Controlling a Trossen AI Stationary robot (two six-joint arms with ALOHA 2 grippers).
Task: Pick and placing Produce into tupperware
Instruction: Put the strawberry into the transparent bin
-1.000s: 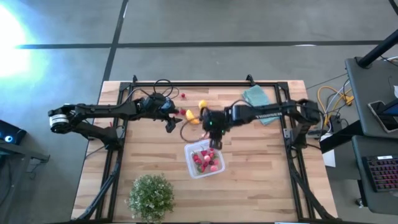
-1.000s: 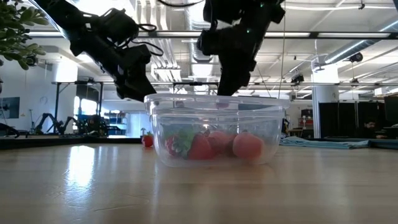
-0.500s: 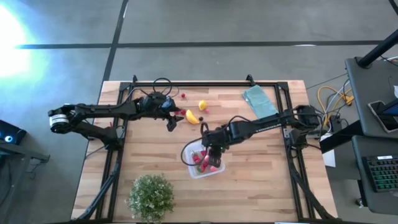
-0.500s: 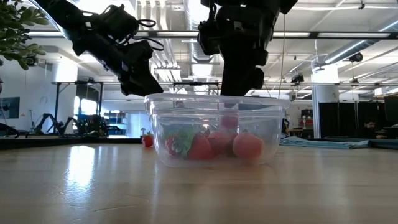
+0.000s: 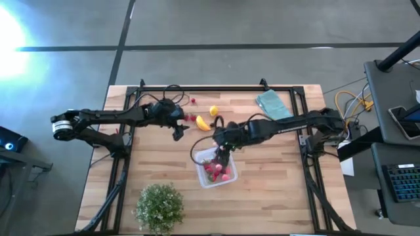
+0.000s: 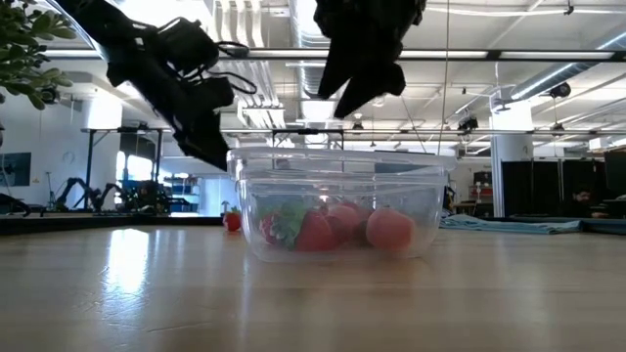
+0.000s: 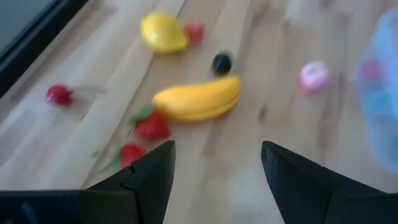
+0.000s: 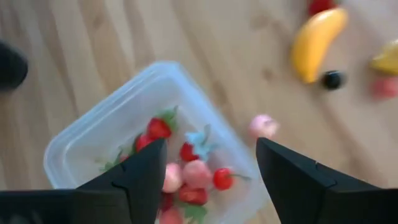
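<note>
Both grippers spread empty, right gripper [image 5: 223,149] above tupperware [image 5: 214,168], left gripper [image 5: 178,133] near banana [image 5: 203,123]

A lab: exposed ceiling ducts [image 6: 293,59], concrete floor [image 5: 197,26], monitors [image 5: 407,124].

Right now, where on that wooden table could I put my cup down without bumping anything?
Bare wood lies right of the clear plastic box, and between it and the bushy green plant. It is crowded at the far side, where the yellow banana, lemon and left gripper sit.
</note>
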